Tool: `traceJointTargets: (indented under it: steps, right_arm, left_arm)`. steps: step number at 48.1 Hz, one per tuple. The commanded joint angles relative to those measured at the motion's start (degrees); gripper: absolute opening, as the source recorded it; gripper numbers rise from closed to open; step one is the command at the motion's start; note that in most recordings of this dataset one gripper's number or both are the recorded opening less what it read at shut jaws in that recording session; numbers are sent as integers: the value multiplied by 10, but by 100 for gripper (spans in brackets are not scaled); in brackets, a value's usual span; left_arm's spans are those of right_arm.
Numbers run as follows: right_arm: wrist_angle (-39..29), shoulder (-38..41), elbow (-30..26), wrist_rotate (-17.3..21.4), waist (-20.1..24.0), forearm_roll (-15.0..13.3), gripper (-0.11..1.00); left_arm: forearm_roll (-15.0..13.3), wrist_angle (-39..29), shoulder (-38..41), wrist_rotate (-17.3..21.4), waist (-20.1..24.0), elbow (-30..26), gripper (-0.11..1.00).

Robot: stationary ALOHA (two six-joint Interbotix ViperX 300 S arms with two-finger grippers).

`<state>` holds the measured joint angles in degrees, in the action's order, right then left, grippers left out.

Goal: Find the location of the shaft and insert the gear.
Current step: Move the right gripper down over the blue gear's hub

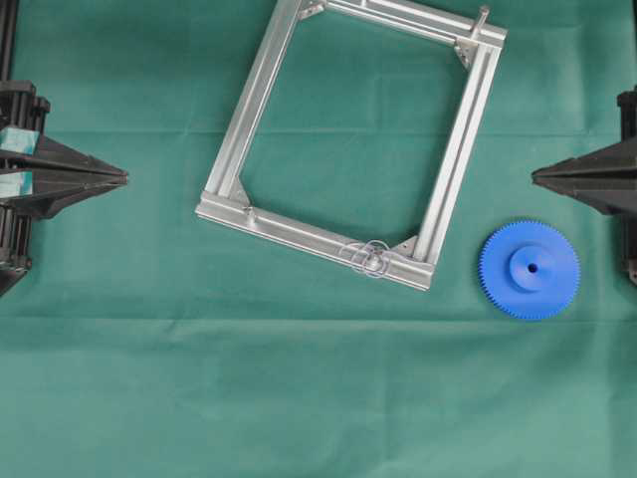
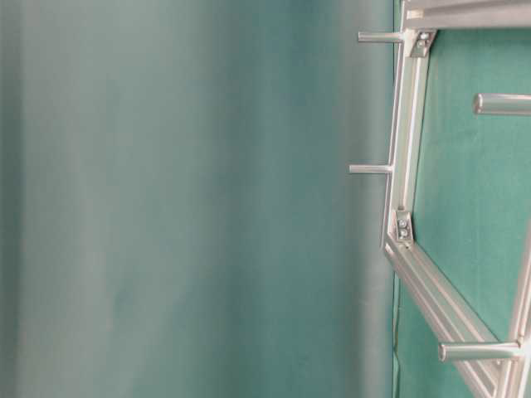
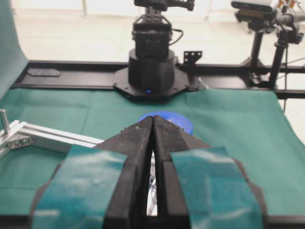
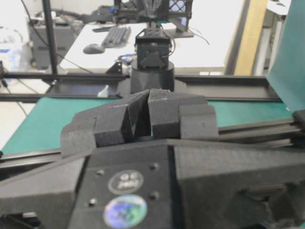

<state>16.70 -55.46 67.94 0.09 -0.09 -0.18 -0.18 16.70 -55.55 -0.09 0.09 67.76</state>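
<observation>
Green cloth covers the whole table (image 1: 318,398); both arms parked at its side edges.

Right gripper (image 1: 537,177), at 3 o'clock in the overhead view: jaws pressed together, nothing between them; the right wrist view shows the same. Left gripper (image 1: 121,178), at 9 o'clock: jaws also closed and empty, tips meeting in the left wrist view.

Gear (image 1: 530,270): flat on the cloth at about 4 o'clock, hub up, just below the right gripper, beside the aluminium frame (image 1: 261,95) but not touching it.

Shaft (image 1: 370,260): a dot amid faint clear loops on the frame's lower rail, at 6 o'clock.

Risks, as judged:
- A longer peg (image 1: 482,20) stands at the frame's 1 o'clock corner; it could be mistaken for the shaft.
- Gear lies flat and wide, so jaws may slip on the toothed rim.
- Small centre hole and thin pin: slight tilt could jam or nudge the frame.
</observation>
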Motion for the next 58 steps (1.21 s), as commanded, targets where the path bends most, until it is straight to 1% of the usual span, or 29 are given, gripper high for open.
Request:
traceJointTargets:
  steps: [1,3,6,11,16,24,26,27,29,31,35,40,43,45,53,58]
  right_arm:
    - [-2,5,-21,2,-4,3,1]
    - [-18,8,-25,4,-4,4,1]
    - [-70,11,-43,10,-4,4,1]
    - [-159,15,-72,25,-4,4,1]
    - [-227,17,-87,45,-4,4,1]
    - [-272,14,-92,58,-4,4,2]
    - [-277,13,-93,60,-4,4,4]
    - [-279,12,-93,61,-4,4,6]
    - [-279,11,-94,62,-4,4,14]
    - [-281,10,-95,62,-4,4,25]
    - [-287,6,-96,60,-4,-1,49]
    - [-299,5,-98,59,-4,-12,79]
    - [-312,5,-98,61,-4,-13,89]
    - [-324,5,-101,62,-4,-12,93]
    - [-403,5,-109,67,-4,-7,93]
    - [-480,8,-107,92,-4,3,93]
  left_arm:
    - [-8,-38,7,3,3,-27,2]
    - [-9,-55,5,2,3,-33,2]
    - [-9,-71,2,-1,3,-38,2]
    - [-9,-72,-6,1,3,-39,2]
    - [-9,-76,-12,4,3,-38,2]
    - [-9,-81,-11,6,4,-38,2]
    - [-9,-81,-11,5,5,-38,2]
    - [-9,-81,-10,5,6,-38,2]
    - [-9,-81,-9,5,8,-38,2]
    - [-9,-81,-8,5,11,-38,2]
    - [-9,-82,-6,5,17,-37,2]
    - [-9,-81,-2,5,22,-37,2]
    - [-9,-81,-1,5,24,-36,2]
    - [-9,-81,-1,5,25,-36,2]
    - [-9,-81,-1,5,25,-36,2]
    - [-9,-81,-1,5,25,-33,2]
